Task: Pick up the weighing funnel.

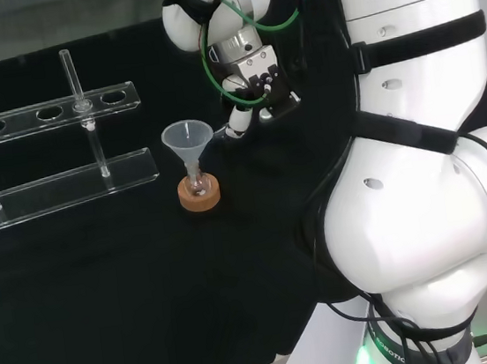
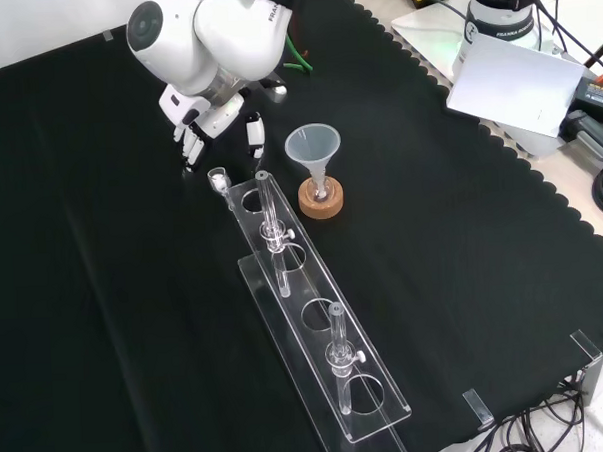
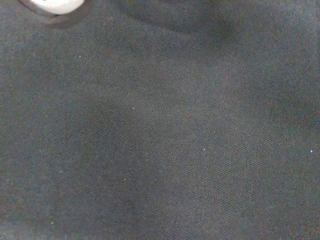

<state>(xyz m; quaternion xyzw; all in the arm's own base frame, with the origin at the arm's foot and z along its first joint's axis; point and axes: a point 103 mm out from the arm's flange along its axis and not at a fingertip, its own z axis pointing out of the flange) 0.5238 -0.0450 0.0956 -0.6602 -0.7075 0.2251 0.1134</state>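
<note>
At the upper end of the clear tube rack [image 2: 307, 308] in the front view lies the weighing funnel [image 2: 219, 178], a small clear piece on the black-clothed counter [image 2: 116, 334], touching or just beside the rack's end plate; which of the two I cannot tell. Its round mouth seems to face up and toward the view's top, with the stem trailing back toward the rack. That would put its long axis roughly in line with the rack, though the piece is too small to be sure. The hand [image 2: 213, 118] hangs directly above it in the same view. The fingers [image 2: 188, 143] and thumb [image 2: 257, 138] point down at the cloth, spread and fairly straight, holding nothing. The weighing funnel sits just below the gap between them, on the side nearer the camera. So the piece lies ahead of and beneath the fingertips, near but apart. My judgement is that the coming move is a short descent with a slight reach toward the rack, before the fingers close across the scoop. The rack edge crowds one side, so a finger could knock it. To the right in the front view, close beside the hand, the big funnel [image 2: 312, 145] stands in its small flask on a cork ring [image 2: 321, 201]. The wrist view gives bare cloth with a blurred white bit of the hand at the edge.
</note>
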